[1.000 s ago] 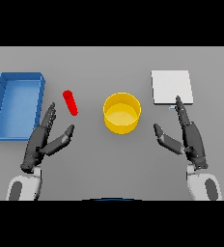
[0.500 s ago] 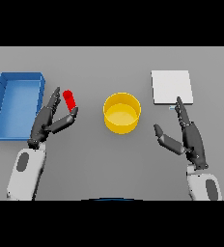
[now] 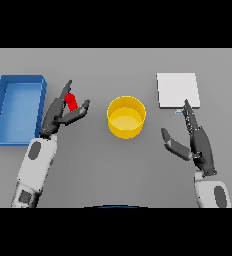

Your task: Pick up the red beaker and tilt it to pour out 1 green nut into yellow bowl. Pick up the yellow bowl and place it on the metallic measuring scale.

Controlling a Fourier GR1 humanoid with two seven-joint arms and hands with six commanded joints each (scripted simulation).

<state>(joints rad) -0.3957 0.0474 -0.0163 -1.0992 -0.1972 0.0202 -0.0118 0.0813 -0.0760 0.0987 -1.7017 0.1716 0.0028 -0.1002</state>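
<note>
1. Left hand [image 3: 58, 115]: fingers spread, bracketing the red beaker [image 3: 71, 102], which lies between upper fingers and thumb.
2. Yellow bowl [image 3: 126, 116]: mid-table, apart from both hands.
3. Right hand [image 3: 198, 142]: fingers straight, tips near the metallic measuring scale [image 3: 177, 90].

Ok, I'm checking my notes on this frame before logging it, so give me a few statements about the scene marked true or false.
1. The left hand is at the red beaker, fingers on either side of it. True.
2. The yellow bowl sits on the metallic measuring scale. False: it stands on the table, left of the scale and apart from it.
3. The right hand holds the bowl. False: it is open, near the scale's front edge, holding nothing.
4. The blue tray lies at the left of the table. True.
5. The beaker lies inside the tray. False: it is outside, right of it.
</note>
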